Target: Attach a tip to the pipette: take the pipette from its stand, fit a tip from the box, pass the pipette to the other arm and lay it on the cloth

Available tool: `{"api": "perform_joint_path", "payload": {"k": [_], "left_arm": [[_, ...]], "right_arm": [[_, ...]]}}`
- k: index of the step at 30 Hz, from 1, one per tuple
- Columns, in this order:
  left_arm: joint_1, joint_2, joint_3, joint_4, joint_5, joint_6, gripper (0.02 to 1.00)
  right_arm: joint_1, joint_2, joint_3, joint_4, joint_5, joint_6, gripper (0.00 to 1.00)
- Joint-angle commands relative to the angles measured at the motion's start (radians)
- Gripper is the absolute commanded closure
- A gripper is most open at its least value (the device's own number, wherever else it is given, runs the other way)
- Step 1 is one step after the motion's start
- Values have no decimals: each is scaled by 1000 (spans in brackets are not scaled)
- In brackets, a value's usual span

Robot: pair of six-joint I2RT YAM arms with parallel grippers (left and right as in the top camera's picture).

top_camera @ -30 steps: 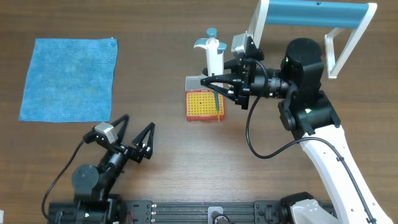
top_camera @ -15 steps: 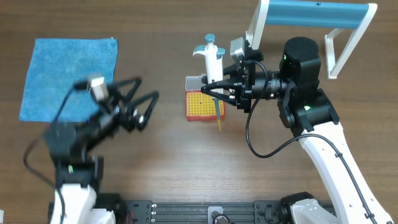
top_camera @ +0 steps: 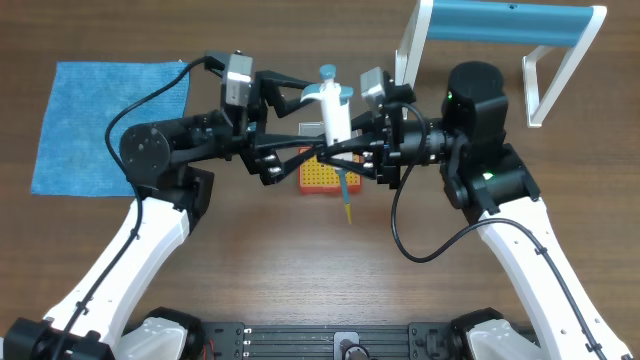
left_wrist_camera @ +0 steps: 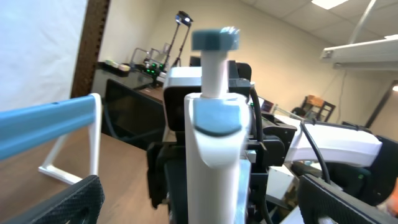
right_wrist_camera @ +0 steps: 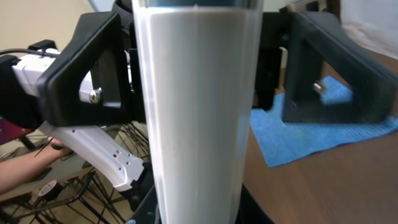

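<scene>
The brown wooden worktop (top_camera: pixel 300 265) runs from my two bases out to the far edge. Behind it, my left wrist view shows an office with dark desks and ceiling lights.

Counting from near to far, there is one yellow tip (top_camera: pixel 346 205) fitted on the end of one pipette (top_camera: pixel 335 110). Just behind the tip is one orange tip box (top_camera: pixel 316 180). One blue cloth (top_camera: pixel 110 130) lies flat at the far left, and one white and blue stand (top_camera: pixel 500 22) is at the far right. I have two tools, and both are at the pipette.

A second ago my left arm was folded low by its base, with its tool near the front edge. Half a second ago it was swinging up. Now it stretches across the middle to meet my right arm. Over the same second the pipette has drifted a little to the left, and its tip, which showed over the box, now shows in front of the box's near edge.

My right tool (top_camera: pixel 340 150) is clamped on the pipette's white body and holds it upright above the tip box. My left tool (left_wrist_camera: pixel 208 202) is spread wide, with one finger on each side of the pipette. In its own wrist view there is a clear gap to the body on both sides. The pipette is in the air, well apart from the cloth.
</scene>
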Motion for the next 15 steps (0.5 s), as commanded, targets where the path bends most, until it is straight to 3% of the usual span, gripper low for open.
{"api": "perform_joint_path", "payload": {"k": [1, 3, 8, 13, 14, 15], "left_arm": [[-38, 10, 18, 7, 3, -8, 20], [-39, 10, 18, 8, 3, -8, 141], [-39, 10, 18, 19, -24, -8, 627], [-39, 10, 18, 56, -24, -16, 888], [-39, 10, 18, 56, -24, -16, 989], [-39, 10, 18, 56, -24, -16, 989]], "right_arm": [[56, 19, 12, 45, -27, 11, 923], [61, 29, 12, 45, -27, 10, 923], [61, 29, 12, 45, -27, 10, 923], [61, 29, 12, 45, -27, 6, 919], [61, 29, 12, 45, -27, 6, 923], [61, 29, 12, 45, -27, 6, 923]]}}
